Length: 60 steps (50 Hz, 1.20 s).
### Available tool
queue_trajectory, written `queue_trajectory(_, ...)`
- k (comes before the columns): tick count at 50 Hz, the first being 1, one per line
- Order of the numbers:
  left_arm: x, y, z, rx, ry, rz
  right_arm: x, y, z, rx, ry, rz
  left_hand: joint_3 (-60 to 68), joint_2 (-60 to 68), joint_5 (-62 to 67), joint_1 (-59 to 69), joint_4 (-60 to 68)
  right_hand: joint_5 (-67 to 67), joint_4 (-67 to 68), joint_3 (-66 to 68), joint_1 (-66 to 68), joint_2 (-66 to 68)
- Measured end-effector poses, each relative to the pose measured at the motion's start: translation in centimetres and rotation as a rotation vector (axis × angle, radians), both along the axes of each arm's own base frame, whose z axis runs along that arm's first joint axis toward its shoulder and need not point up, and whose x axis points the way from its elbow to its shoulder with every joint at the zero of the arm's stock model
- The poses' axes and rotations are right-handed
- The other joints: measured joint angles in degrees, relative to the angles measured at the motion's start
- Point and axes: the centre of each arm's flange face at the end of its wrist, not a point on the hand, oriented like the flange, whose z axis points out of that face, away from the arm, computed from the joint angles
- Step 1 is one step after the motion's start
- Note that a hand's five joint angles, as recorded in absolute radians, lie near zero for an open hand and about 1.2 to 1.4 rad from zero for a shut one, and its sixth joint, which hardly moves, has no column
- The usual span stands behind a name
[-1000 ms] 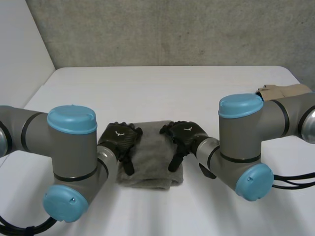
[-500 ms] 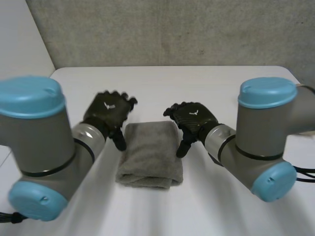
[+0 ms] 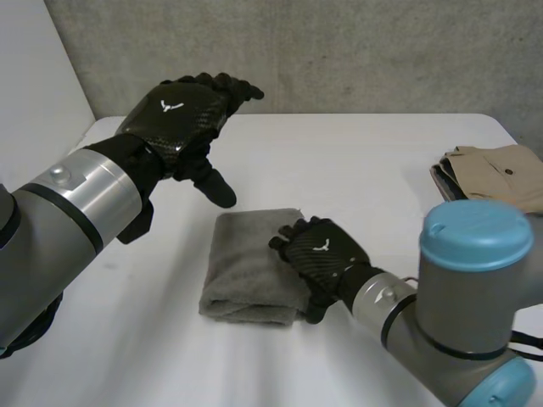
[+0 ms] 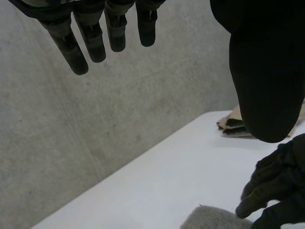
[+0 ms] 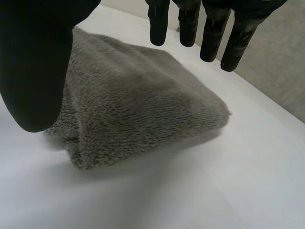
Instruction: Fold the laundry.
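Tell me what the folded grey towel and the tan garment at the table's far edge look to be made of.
Grey towel: probably terry or plush fleece with a matte finish. The right wrist view shows a fuzzy, nubby pile.
Tan garment: likely a smooth woven fabric such as cotton, matte. It lies flat with crisp folded edges, but it is too far off to be sure.

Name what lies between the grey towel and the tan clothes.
Bare white table, in the head view, separates the towel from the tan clothes; the right robot hand is at the towel's edge.
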Motion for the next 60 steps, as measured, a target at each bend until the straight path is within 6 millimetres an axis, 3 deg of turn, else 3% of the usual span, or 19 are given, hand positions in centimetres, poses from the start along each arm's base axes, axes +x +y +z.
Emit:
queue_trajectory(13, -0.1, -0.4, -1.1, 0.095, -0.057, -0.017, 2.3, -0.4, -3.3, -0.009, -0.006, 0.050, 0.0, 0.0, 0.0, 0.0, 0.0, 0.0, 0.0, 0.0, 0.0, 0.0)
queue_trajectory(30, 0.0, -0.7, -1.2, 0.128, -0.078, -0.007, 2.8, -0.6, -5.1, -0.041, 0.053, 0.070, 0.0, 0.0, 0.0, 0.0, 0.0, 0.2, 0.2, 0.6, 0.5, 0.3)
queue_trajectory(41, 0.0, -0.7, -1.5, 0.134, -0.083, -0.009, 3.2, -1.3, -5.5, -0.071, 0.033, 0.062, 0.0, 0.0, 0.0, 0.0, 0.0, 14.0, 17.7, 19.0, 13.8, 18.4)
queue_trajectory(55, 0.0, -0.9, -1.9, 0.142, -0.089, -0.004, 3.9, -2.1, -5.6, -0.082, 0.026, 0.061, 0.0, 0.0, 0.0, 0.0, 0.0, 15.1, 18.8, 20.3, 16.1, 19.8)
queue_trajectory(58, 0.0, -0.9, -1.9, 0.141, -0.089, -0.003, 3.9, -2.2, -5.7, -0.082, 0.026, 0.061, 0.0, 0.0, 0.0, 0.0, 0.0, 20.9, 25.4, 26.5, 20.8, 26.1)
queue_trajectory(60, 0.0, -0.9, -1.9, 0.141, -0.089, -0.002, 4.0, -2.3, -5.6, -0.085, 0.024, 0.062, 0.0, 0.0, 0.0, 0.0, 0.0, 36.8, 40.2, 39.2, 29.7, 41.1)
